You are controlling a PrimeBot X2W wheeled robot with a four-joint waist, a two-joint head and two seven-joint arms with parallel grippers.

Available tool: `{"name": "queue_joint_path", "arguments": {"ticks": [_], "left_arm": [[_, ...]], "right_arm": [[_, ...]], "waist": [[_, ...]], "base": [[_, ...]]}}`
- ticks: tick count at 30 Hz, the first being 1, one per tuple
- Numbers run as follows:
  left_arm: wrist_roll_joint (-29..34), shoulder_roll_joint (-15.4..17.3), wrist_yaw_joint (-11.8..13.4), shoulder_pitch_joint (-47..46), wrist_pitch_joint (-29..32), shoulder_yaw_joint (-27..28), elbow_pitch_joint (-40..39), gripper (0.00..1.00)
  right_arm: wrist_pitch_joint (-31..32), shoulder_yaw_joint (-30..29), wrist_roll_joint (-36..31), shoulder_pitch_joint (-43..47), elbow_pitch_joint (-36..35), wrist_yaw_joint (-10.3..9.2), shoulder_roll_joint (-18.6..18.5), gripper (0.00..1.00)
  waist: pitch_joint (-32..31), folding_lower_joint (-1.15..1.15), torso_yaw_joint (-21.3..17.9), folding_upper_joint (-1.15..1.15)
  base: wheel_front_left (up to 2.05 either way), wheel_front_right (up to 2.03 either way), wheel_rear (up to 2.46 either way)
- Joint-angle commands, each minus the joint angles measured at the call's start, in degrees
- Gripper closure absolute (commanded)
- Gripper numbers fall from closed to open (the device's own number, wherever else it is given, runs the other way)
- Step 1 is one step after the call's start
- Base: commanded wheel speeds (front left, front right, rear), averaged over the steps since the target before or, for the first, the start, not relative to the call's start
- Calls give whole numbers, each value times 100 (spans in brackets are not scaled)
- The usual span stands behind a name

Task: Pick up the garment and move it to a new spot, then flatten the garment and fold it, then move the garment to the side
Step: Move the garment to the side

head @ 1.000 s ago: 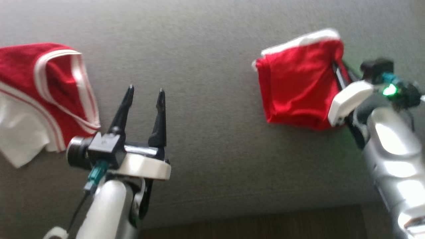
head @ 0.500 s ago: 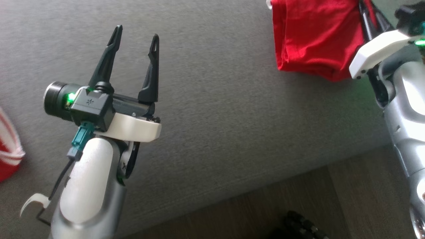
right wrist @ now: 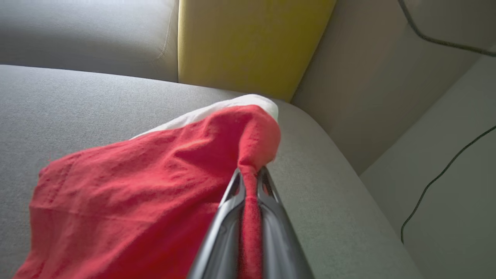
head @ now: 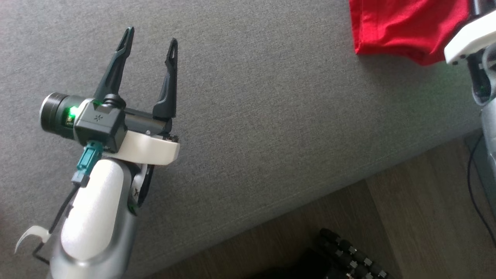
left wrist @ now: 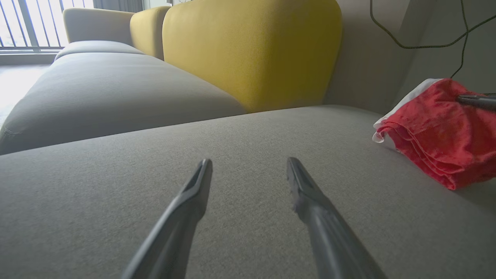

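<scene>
1 garment [right wrist: 135,193] (red, folded) lies far right on the sofa [head: 252,116], pinched by the right gripper [right wrist: 251,172]; the left gripper [head: 152,35] hangs spread, empty.

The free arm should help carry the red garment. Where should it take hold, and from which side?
Likely best: grip the garment by its stacked folded edge facing the open left tool, coming low over the seat from the robot's left. The layers lie together there as a thick lip, and the right tool already pinches the opposite corner.
</scene>
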Motion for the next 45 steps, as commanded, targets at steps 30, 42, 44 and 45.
{"name": "queue_joint_path", "arguments": {"ticks": [30,42,44,45], "left_arm": [[-305,-190,129,318,-28,346,-175,0],[-542,-396,336,1040,-28,603,-235,0],[-558,-407,369,1187,-28,648,-239,0],[-564,-411,385,1264,-28,669,-235,0]], "right_arm": [[-43,-108,-593,419,-1654,-2,306,0],[107,391,-477,1576,-2375,-2,744,0],[93,393,-455,1834,-2470,-2,853,0],[84,387,-450,1969,-2507,-2,910,0]], "waist": [[-883,0,635,0],[-2050,0,1601,0],[-2187,0,1737,0],[-2256,0,1800,0]], "base": [[0,0,0],[0,0,0],[0,0,0],[0,0,0]]}}
